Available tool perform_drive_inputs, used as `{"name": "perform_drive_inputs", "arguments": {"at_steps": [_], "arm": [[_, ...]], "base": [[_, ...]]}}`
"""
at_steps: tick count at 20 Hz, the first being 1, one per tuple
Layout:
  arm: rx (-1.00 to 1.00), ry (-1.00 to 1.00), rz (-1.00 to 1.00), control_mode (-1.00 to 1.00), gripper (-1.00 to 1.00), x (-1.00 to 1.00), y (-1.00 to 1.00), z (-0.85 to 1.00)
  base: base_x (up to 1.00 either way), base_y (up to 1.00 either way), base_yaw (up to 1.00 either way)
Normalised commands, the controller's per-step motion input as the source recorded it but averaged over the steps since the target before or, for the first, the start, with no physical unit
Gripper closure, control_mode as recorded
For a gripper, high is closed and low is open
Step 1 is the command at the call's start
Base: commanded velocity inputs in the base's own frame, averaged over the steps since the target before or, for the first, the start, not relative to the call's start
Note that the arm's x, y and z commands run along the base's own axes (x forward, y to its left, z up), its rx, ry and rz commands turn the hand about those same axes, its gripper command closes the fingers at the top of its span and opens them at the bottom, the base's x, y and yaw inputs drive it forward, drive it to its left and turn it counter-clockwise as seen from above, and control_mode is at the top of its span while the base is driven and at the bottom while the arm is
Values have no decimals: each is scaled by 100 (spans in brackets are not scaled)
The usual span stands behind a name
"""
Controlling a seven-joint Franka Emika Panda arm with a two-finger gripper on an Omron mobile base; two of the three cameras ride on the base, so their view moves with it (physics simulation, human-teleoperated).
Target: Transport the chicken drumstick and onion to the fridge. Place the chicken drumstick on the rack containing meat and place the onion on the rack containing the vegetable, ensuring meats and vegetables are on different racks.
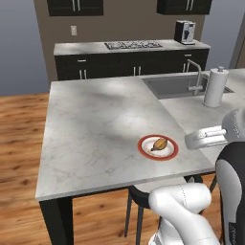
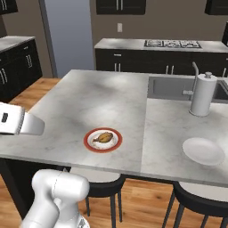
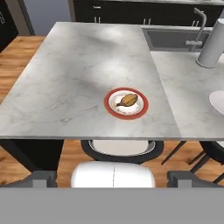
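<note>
On the near edge of the pale grey marble island counter (image 1: 95, 119): one red-rimmed white plate (image 1: 158, 147), bearing the small golden-brown roasted chicken drumstick (image 1: 160, 143), which lies flat near the plate's middle. The drumstick is untouched.

Two-finger gripper (image 3: 113, 177): the dark finger tips stand well apart at the bottom of the hand view, spread and holding nothing, high above and back from the plate.

Step in hand, as judged: approach and pick up the drumstick. Advised: bring the hand forward over the plate, turn the fingers across the drumstick's long axis, close on the thick end, and lift straight up so the plate is not dragged.

Edges and room: the plate sits just inside the counter's near edge, so a sideways push could slide it off. Broad bare marble lies left of and behind the plate. To the right stand a plain white plate (image 2: 203, 151), a white paper-towel roll on a holder (image 2: 203, 95) and a grey sink basin (image 2: 171, 89), all well apart. Dark stools (image 2: 104, 189) sit below the near edge.
</note>
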Motion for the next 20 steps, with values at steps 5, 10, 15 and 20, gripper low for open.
{"name": "perform_drive_inputs", "arguments": {"at_steps": [5,10,15,20], "arm": [[3,4,-7,-100,-100,100,-4,-86],[4,7,-19,-100,-100,100,-9,-81],[24,7,-9,-100,-100,93,-40,-66],[19,19,-10,-100,-100,91,-31,-47]], "base": [[0,0,0],[0,0,0],[0,0,0],[0,0,0]]}}
